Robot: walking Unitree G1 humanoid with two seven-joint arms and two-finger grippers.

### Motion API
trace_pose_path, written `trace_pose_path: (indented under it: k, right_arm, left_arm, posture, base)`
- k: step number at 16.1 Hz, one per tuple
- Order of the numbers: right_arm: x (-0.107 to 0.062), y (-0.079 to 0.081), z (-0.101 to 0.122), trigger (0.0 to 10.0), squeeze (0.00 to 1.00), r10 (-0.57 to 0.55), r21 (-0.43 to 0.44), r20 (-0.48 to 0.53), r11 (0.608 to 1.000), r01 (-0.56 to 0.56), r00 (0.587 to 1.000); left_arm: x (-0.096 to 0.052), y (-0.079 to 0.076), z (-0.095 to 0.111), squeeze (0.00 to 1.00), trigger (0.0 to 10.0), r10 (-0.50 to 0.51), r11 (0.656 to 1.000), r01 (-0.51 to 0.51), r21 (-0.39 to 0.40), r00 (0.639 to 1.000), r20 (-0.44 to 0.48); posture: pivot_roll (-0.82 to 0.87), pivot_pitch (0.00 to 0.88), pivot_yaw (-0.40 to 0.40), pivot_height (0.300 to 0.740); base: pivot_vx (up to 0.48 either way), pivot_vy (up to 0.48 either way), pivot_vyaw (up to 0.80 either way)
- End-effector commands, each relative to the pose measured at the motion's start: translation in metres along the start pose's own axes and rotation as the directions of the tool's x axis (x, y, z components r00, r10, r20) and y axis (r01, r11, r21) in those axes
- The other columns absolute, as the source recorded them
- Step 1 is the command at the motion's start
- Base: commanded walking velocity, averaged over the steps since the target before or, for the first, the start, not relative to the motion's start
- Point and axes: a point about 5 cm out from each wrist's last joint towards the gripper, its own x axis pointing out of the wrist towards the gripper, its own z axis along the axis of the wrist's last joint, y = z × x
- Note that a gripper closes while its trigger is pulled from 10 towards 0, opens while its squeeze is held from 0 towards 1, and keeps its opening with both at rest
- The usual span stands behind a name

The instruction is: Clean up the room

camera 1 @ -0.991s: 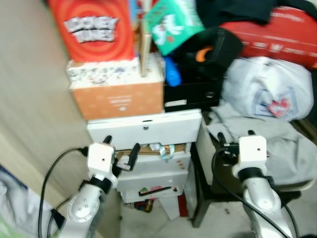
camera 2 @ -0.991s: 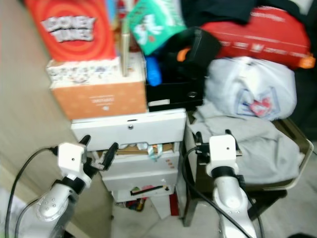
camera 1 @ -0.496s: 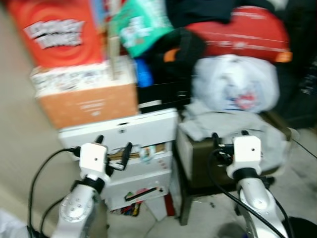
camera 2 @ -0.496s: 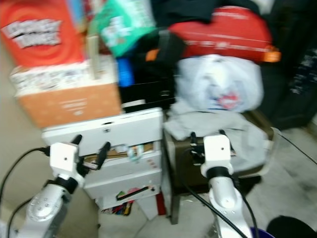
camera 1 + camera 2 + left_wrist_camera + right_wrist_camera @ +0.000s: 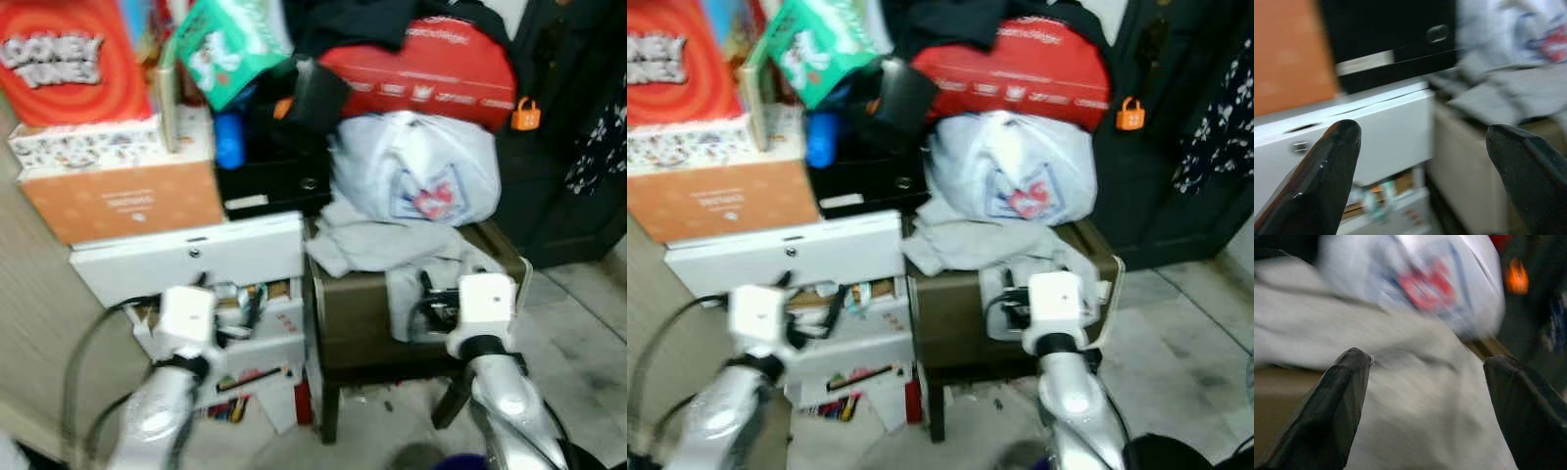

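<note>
- Landmark: brown wooden stool [image 5: 353, 313] with a cluttered top. Everything below is placed relative to it
- Crumpled grey cloth garment [image 5: 392, 250] lies on the stool's top and hangs over its front edge. I take this as the thing to tidy
- White plastic bag with a red and blue print [image 5: 416, 166] sits on the back of the stool, resting on the grey garment. Red bulging bag [image 5: 421, 64] is stacked above that bag
- My right gripper [image 5: 1425, 382] is up in front of the stool's front edge, fingers spread apart, nothing between them, garment right ahead
- My left gripper [image 5: 1420, 156] is off the stool's left side, in front of the white drawer unit [image 5: 196, 259], fingers also apart and empty
- Handling, my estimate: garment is soft, light and limp, so it will sag and drag. Pinch a thick fold at the overhanging front part, not a flat patch
- Risk: bag rests on the cloth, so a straight pull could tip the bag and maybe the red one. Lift the bag first or pull slow
- Room: stool's left edge is almost touching the drawer unit, no gap there. Orange cardboard box [image 5: 122, 201] sits on top of the unit. Dark door [image 5: 568, 147] is behind the stool to its right
- Open tiled floor [image 5: 578, 333] lies at the stool's front right, the best way out
</note>
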Motion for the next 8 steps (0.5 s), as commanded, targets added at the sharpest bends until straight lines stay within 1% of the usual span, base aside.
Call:
trace_pose_path:
  k: [1, 2, 4, 5, 6, 7, 8]
  right_arm:
    - [0.002, 0.003, -0.001, 10.0, 0.0, 0.006, 0.026, -0.02, 1.0, -0.006, 1.0]
    - [0.003, 0.002, -0.001, 10.0, 0.0, 0.006, 0.024, -0.016, 1.0, -0.006, 1.0]
    - [0.004, 0.002, 0.001, 10.0, 0.0, 0.013, 0.013, -0.006, 1.0, -0.012, 1.0]
    - [0.004, 0.002, 0.001, 10.0, 0.0, 0.016, 0.008, -0.004, 1.0, -0.016, 1.0]
    - [0.005, 0.003, 0.0, 10.0, 0.0, 0.024, 0.004, -0.008, 1.0, -0.024, 1.0]
    - [0.007, 0.001, -0.002, 10.0, 0.0, 0.021, 0.008, -0.022, 1.0, -0.021, 1.0]
    - [0.009, -0.001, -0.006, 10.0, 0.0, 0.021, 0.0, -0.041, 1.0, -0.021, 0.999]
  left_arm:
    - [-0.002, 0.01, 0.0, 0.0, 10.0, 0.026, 1.0, -0.025, 0.015, 1.0, -0.012]
    - [-0.002, 0.012, 0.0, 0.0, 10.0, 0.034, 0.999, -0.033, 0.017, 0.999, -0.01]
    - [-0.005, 0.019, 0.001, 0.0, 10.0, 0.064, 0.997, -0.063, 0.046, 0.998, -0.007]
    - [-0.007, 0.025, -0.002, 0.0, 10.0, 0.087, 0.994, -0.085, 0.075, 0.996, -0.02]
    - [-0.009, 0.036, -0.005, 0.0, 10.0, 0.134, 0.987, -0.13, 0.099, 0.99, -0.034]
    - [-0.011, 0.043, -0.009, 0.0, 10.0, 0.153, 0.982, -0.145, 0.125, 0.986, -0.062]
    - [-0.013, 0.05, -0.012, 0.0, 10.0, 0.166, 0.98, -0.156, 0.121, 0.983, -0.077]
  posture:
    - [-0.16, 0.0, 0.003, 0.74]
    - [-0.16, 0.0, 0.002, 0.74]
    - [-0.15, 0.0, 0.001, 0.74]
    - [-0.15, 0.0, 0.0, 0.74]
    - [-0.14, 0.0, -0.001, 0.74]
    - [-0.14, 0.0, -0.002, 0.74]
    - [-0.13, 0.0, -0.001, 0.74]
  base:
    - [0.0, 0.0, 0.0]
    - [0.0, 0.0, 0.0]
    - [0.0, 0.0, 0.0]
    - [0.0, 0.0, 0.0]
    - [0.0, 0.0, 0.0]
    - [0.0, 0.0, 0.0]
    - [0.0, 0.0, 0.0]
